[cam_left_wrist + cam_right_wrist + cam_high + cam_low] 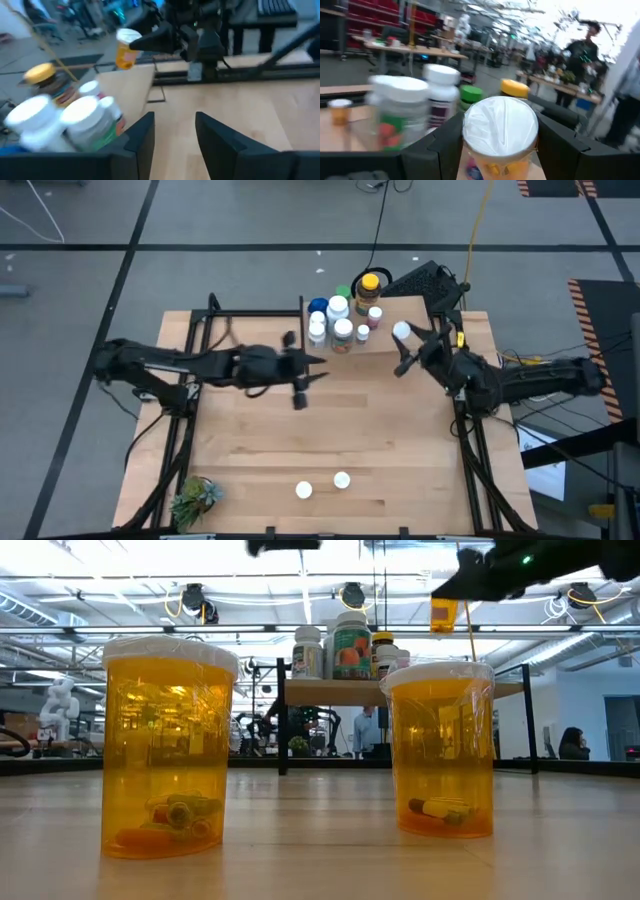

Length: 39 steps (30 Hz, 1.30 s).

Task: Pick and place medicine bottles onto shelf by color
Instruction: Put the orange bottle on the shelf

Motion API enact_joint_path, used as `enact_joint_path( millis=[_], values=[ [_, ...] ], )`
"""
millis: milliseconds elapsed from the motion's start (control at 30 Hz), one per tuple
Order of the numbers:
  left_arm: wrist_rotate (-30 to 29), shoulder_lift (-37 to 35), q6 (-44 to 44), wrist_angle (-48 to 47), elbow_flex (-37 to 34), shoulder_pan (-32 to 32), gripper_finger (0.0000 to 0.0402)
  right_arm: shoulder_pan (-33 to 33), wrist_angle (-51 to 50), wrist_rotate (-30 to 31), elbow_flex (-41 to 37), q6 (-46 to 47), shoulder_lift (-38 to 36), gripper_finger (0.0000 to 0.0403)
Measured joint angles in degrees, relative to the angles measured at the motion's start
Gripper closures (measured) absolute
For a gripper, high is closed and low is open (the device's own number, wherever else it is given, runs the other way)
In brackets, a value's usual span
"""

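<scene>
While your right gripper [404,346] carries an orange bottle [401,331] with a white cap, clamped upright between its two fingers, the relation that matters is how that bottle stands to the shelf [395,345]: it hangs above the shelf's right-hand part, just beside the cluster of bottles [340,315] already gathered on the shelf's left half. From the right wrist view the held bottle [500,135] sits cap-up, long axis vertical, with the white-capped and green-capped bottles and the yellow-lidded jar [514,88] directly ahead of it, so your placing spot lies forward and down, and I judge a straight descent keeps it clear of the neighbours. Your left gripper [298,380] is in motion off the shelf's front edge, over bare tabletop, fingers spread and holding nothing [172,132]. Two more orange bottles [322,485] stand well away from the shelf, near the table's opposite edge; from the overhead view the left arm is closer to both, and it is free to go.
</scene>
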Motion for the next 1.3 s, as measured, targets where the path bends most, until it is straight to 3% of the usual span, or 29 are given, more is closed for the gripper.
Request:
enact_joint_path(
  millis=[233,367,500,867,1300],
  values=[
    [-7.3,-11.6,-5.6,10.4,-19.6,1.1,0.0257,-20.9,-3.7,-17.5,2.5,10.4,3.5,0.0201],
    [-10.3,-14.8,-7.3,13.6,-25.9,3.0,0.0257,-31.1,-4.0,-29.2,3.8,16.0,9.8,0.0201],
    [-10.4,-16.4,-7.4,16.6,-28.4,5.3,0.0257,-37.8,-2.9,-34.9,5.4,18.0,16.3,0.0201],
    [-9.9,-16.1,-7.1,15.6,-28.6,9.0,0.0256,-45.4,-0.8,-45.3,10.3,20.3,27.6,0.0201],
    [-9.8,-16.1,-7.1,14.5,-28.6,9.2,0.0256,-45.5,-3.9,-45.3,10.4,20.3,24.7,0.0132]
  ],
)
